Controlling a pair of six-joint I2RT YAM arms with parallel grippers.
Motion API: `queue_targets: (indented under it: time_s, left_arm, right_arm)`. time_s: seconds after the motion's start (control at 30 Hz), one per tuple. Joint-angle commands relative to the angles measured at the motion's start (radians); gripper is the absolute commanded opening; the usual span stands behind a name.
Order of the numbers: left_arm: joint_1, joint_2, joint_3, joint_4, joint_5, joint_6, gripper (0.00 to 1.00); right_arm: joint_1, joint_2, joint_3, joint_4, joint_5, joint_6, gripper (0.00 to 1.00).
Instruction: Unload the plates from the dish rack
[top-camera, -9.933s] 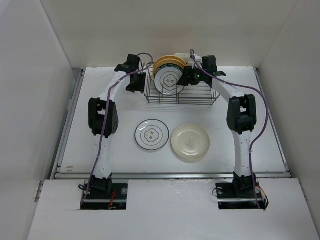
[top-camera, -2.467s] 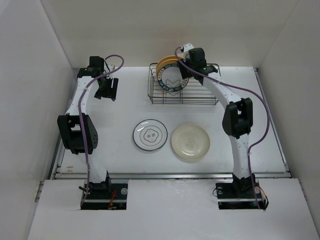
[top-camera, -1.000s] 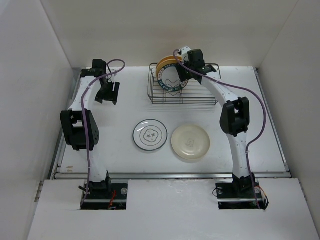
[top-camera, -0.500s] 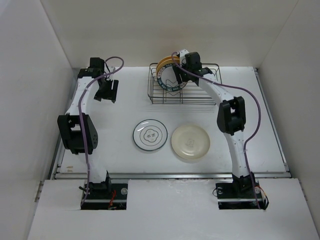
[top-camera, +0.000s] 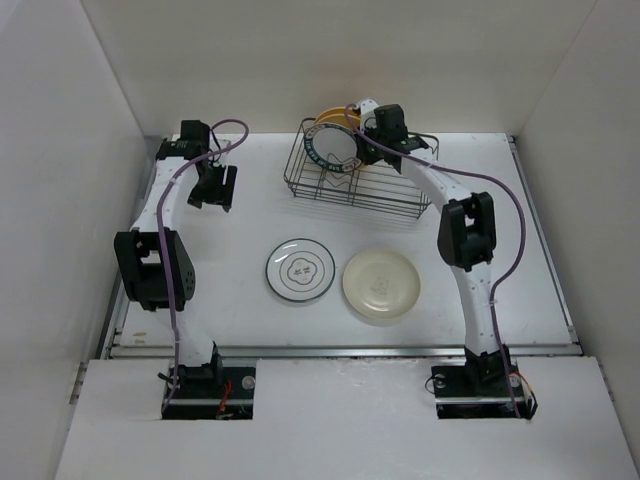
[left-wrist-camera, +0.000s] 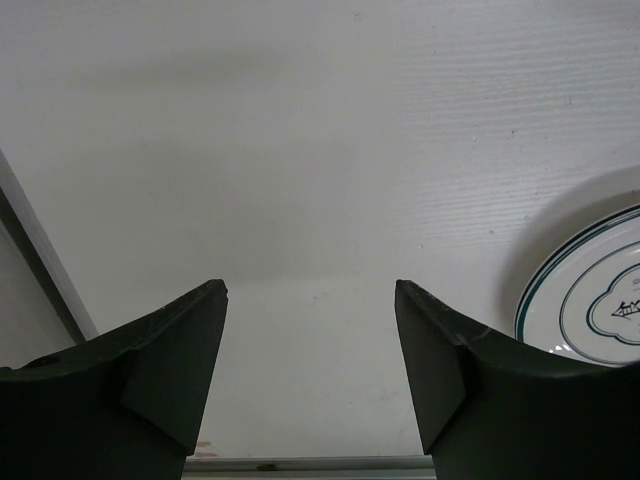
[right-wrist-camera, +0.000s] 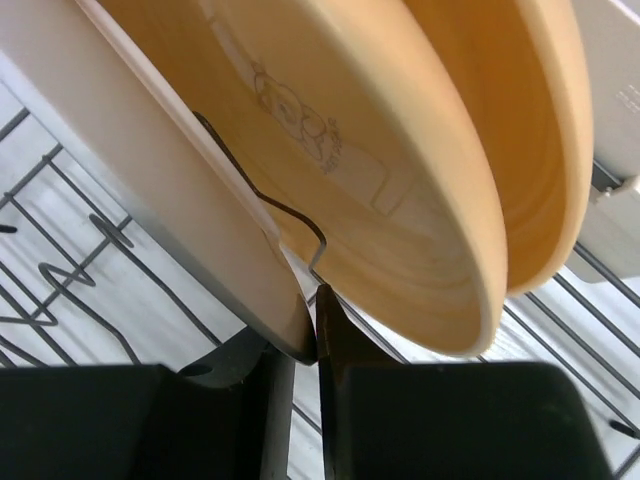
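Pinching the rim of the teal-rimmed plate (top-camera: 333, 148) standing in the dish rack (top-camera: 385, 195), the right claw (right-wrist-camera: 305, 340) seems mid-removal; next likely needs a straight lift clear of the wires. The left claw (left-wrist-camera: 310, 300) hangs spread.

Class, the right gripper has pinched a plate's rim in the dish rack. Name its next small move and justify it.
Probably lift straight up, slowly. The right gripper is shut on the teal-rimmed plate, whose rim sits beside a wire divider of the dish rack, with yellow plates close behind.
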Motion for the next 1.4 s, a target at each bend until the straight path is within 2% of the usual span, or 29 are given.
queue_targets:
  time_s: [0.0, 0.13, 0.27, 0.47, 0.6, 0.63, 0.73, 0.87, 0.97, 1.17, 1.23, 1.27, 1.3, 1.37]
  left_arm:
    - [-0.001, -0.068, -0.018, -0.006, -0.013, 0.014, 0.65]
    - [-0.001, -0.078, -0.019, -0.006, -0.013, 0.023, 0.65]
    - [-0.001, -0.078, -0.019, -0.006, -0.013, 0.023, 0.65]
    - [-0.001, -0.087, -0.009, -0.015, -0.004, 0.023, 0.65]
    - [-0.001, -0.107, -0.009, -0.015, -0.004, 0.023, 0.65]
    - [-0.001, -0.119, -0.009, -0.015, 0.010, 0.023, 0.65]
    - [-0.001, -0.130, -0.035, -0.004, 0.028, 0.023, 0.65]
    - [-0.001, -0.130, -0.035, -0.014, 0.079, 0.003, 0.65]
    - [-0.001, -0.130, -0.017, -0.014, 0.091, 0.003, 0.65]
    - [-0.001, -0.098, 0.020, -0.035, 0.125, -0.008, 0.65]
    - [-0.001, -0.098, 0.020, -0.044, 0.136, -0.017, 0.65]
    - [-0.001, -0.107, 0.020, -0.044, 0.136, -0.017, 0.65]
    - [-0.001, -0.117, 0.011, -0.044, 0.145, -0.017, 0.65]
    - [-0.001, -0.130, -0.006, -0.044, 0.145, -0.017, 0.65]
  right_arm:
    - [-0.001, -0.112, -0.013, 0.071, 0.045, -0.019, 0.00]
    - [0.008, -0.167, -0.022, 0.084, 0.031, -0.019, 0.00]
    - [0.026, -0.239, -0.067, 0.141, 0.094, -0.028, 0.00]
    - [0.035, -0.359, -0.114, 0.123, 0.084, -0.040, 0.00]
    - [0.035, -0.445, -0.125, 0.019, -0.140, -0.040, 0.00]
    - [0.035, -0.454, -0.125, -0.056, -0.274, -0.040, 0.00]
    - [0.045, -0.480, -0.253, -0.128, -0.494, -0.014, 0.00]
    - [0.095, -0.493, -0.434, -0.166, -0.622, 0.035, 0.00]
    - [0.159, -0.484, -0.522, -0.181, -0.622, 0.044, 0.00]
    - [0.247, -0.365, -0.509, -0.299, -0.679, 0.020, 0.03]
    - [0.270, -0.327, -0.475, -0.357, -0.644, 0.020, 0.10]
    - [0.270, -0.318, -0.463, -0.374, -0.625, 0.020, 0.21]
    - [0.284, -0.318, -0.452, -0.388, -0.598, 0.020, 0.55]
    - [0.298, -0.302, -0.411, -0.419, -0.469, 0.020, 0.73]
